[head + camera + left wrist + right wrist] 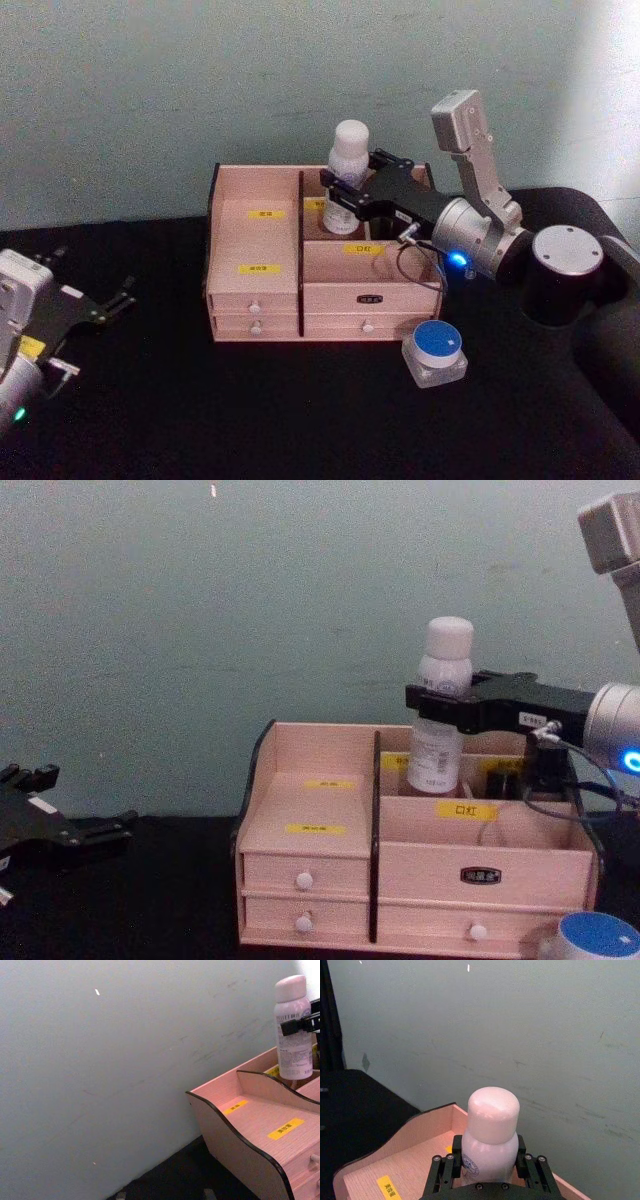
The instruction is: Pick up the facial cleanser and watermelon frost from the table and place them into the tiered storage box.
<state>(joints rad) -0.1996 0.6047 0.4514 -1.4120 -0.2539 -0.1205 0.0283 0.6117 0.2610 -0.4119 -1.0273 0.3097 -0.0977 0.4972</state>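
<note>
The facial cleanser (349,150), a white bottle with a rounded cap, is held upright above the rear middle compartment of the pink tiered storage box (255,240). My right gripper (354,176) is shut on the bottle's body below the cap, also seen in the chest view (440,696) and the right wrist view (487,1166). The bottle's base (434,765) is in view, hanging above the compartment floor. The watermelon frost (437,346), a small clear case with a round blue lid, sits on the table at the box's front right corner. My left gripper (95,285) is parked open at the far left.
A grey-green wall (150,90) rises close behind the box. The black table (250,410) spreads in front. The box's left stepped shelves (260,1120) carry yellow labels, and white-knobbed drawers (303,880) face me. The right arm's body (560,265) lies right of the box.
</note>
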